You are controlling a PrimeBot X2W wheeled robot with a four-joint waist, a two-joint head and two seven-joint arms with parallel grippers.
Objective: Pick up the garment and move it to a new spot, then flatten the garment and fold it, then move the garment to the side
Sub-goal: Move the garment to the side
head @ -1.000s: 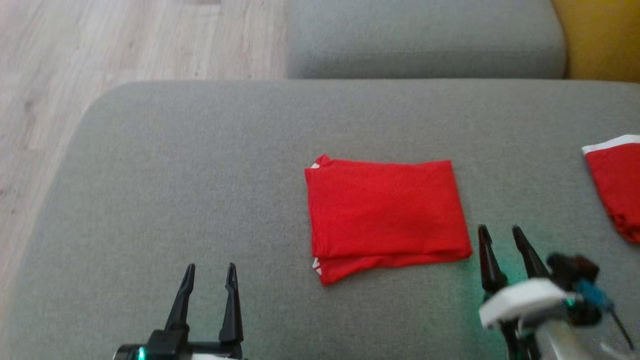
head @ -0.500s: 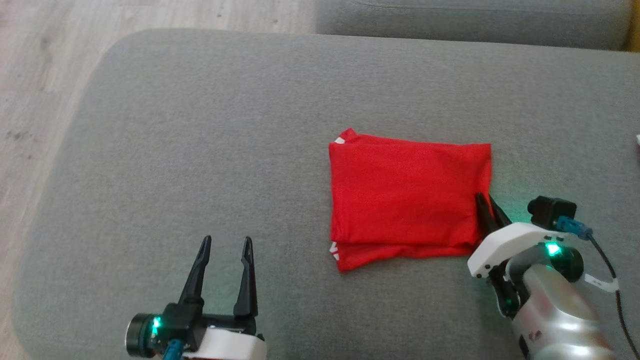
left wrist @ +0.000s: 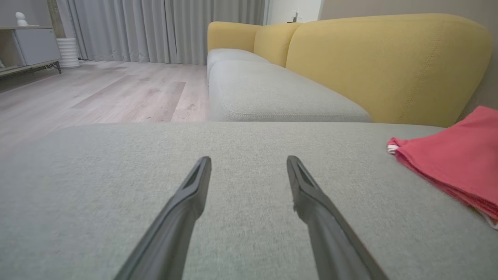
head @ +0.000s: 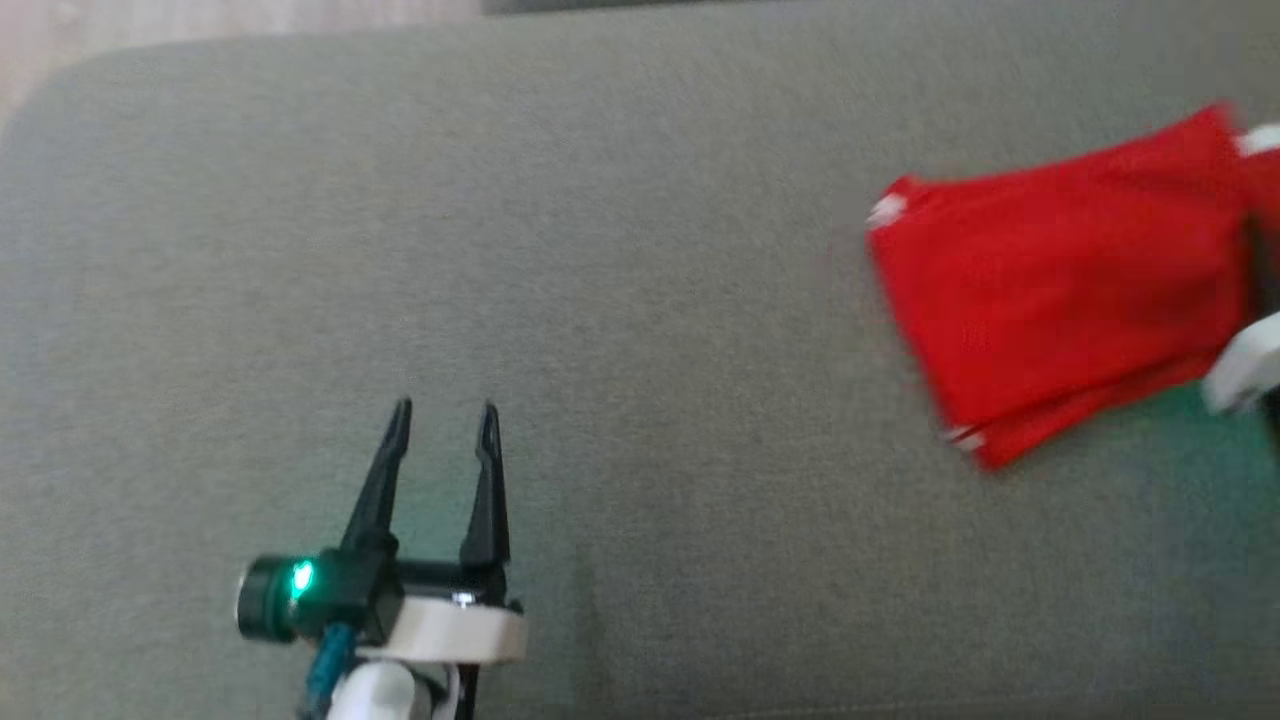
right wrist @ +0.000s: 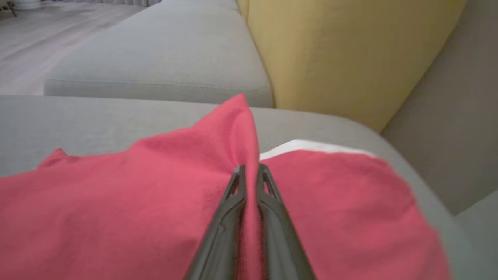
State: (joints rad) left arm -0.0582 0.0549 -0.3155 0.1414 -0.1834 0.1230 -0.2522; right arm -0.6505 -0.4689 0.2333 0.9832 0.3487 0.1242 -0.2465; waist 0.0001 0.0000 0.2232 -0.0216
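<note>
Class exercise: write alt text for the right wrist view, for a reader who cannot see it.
The right tool, shut, pinches a raised fold of the red garment on a grey sofa cushion. More red cloth with a white edge lies to its right, before a yellow backrest.

We see the left gripper [head: 444, 410] as two long, black, tapering fingers [head: 378, 490] on a white bracket [head: 450, 632], beside a black barrel [head: 268, 600] with a green light [head: 301, 577] and a blue cable [head: 325, 672]. The right gripper [right wrist: 251, 167] has dark grey fingers [right wrist: 223, 229], slotted near the tips, and a white shell [head: 1240, 368].
</note>
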